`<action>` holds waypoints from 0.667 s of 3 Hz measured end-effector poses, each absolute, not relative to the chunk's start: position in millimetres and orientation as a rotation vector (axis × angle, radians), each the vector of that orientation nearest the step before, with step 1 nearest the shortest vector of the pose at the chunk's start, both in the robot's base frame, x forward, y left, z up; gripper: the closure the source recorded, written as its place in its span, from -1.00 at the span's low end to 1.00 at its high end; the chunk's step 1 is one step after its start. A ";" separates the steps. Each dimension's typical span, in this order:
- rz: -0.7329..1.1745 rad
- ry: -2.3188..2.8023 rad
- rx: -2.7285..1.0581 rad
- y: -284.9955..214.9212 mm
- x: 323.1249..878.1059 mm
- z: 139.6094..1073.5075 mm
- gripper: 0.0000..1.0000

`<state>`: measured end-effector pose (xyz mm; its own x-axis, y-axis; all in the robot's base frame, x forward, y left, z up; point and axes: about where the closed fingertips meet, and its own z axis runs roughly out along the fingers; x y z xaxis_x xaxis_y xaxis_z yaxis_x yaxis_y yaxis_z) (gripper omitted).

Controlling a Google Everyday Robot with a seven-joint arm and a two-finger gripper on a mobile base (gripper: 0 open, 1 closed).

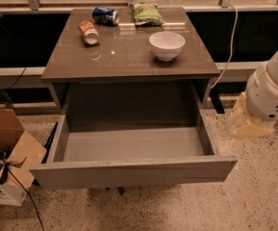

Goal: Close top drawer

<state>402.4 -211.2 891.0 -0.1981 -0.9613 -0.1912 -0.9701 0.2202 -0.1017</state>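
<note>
Cabinet [129, 64] at centre, its top drawer [133, 171] pulled fully out toward six o'clock; I hold the gripper [248, 123] at three o'clock, apart from it, likely staging to push the front, and I cannot tell its grip state.

top drawer [133, 171]: plain grey, front and inside
counter [129, 57]: glossy brown
bowl [167, 44]: white
left can [88, 32]: orange-red
far can [105, 16]: blue
bag [146, 13]: green
floor [254, 196]: speckled beige
gripper [248, 124]: cream, seen right of the drawer
</note>
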 end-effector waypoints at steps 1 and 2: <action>0.092 2.320 -1.873 -213.3 404.0 855.9 0.99; 0.203 2.337 -1.883 -234.6 402.6 791.0 1.00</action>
